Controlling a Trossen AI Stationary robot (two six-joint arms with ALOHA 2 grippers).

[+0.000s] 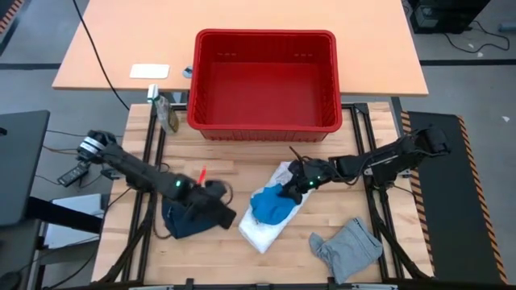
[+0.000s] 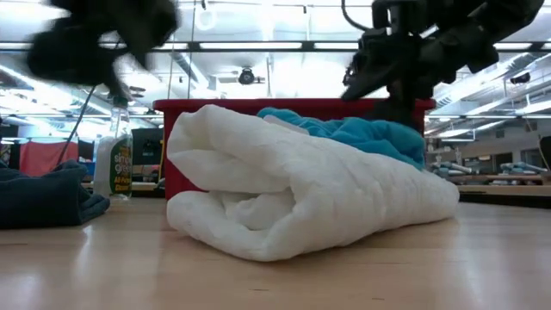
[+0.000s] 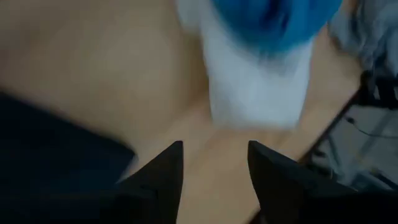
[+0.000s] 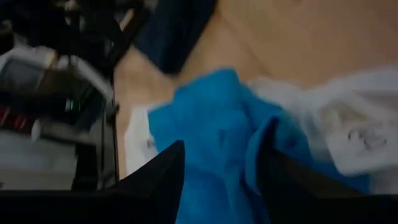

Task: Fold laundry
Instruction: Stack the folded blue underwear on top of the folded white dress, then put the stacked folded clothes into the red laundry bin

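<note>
At the left of the tabletop the dark navy cloth lies bunched near the front edge, with the left pincer just past its right side, above the bare wood. Its fingers stand apart with nothing between them, as the left wrist view shows. In the middle lies the white crinkly cloth, loosely rolled, with a blue cloth heaped on top. The right pincer hangs over the blue cloth's right edge, fingers parted and straddling a ridge of it; I cannot tell whether it grips. The grey cloth lies apart at the front right, and the red basket stands behind.

To fold well, I judge the right pincer should pinch only the blue layer, lift it clear of the white one, and let the left take the opposite edge so it spreads flat.
</note>
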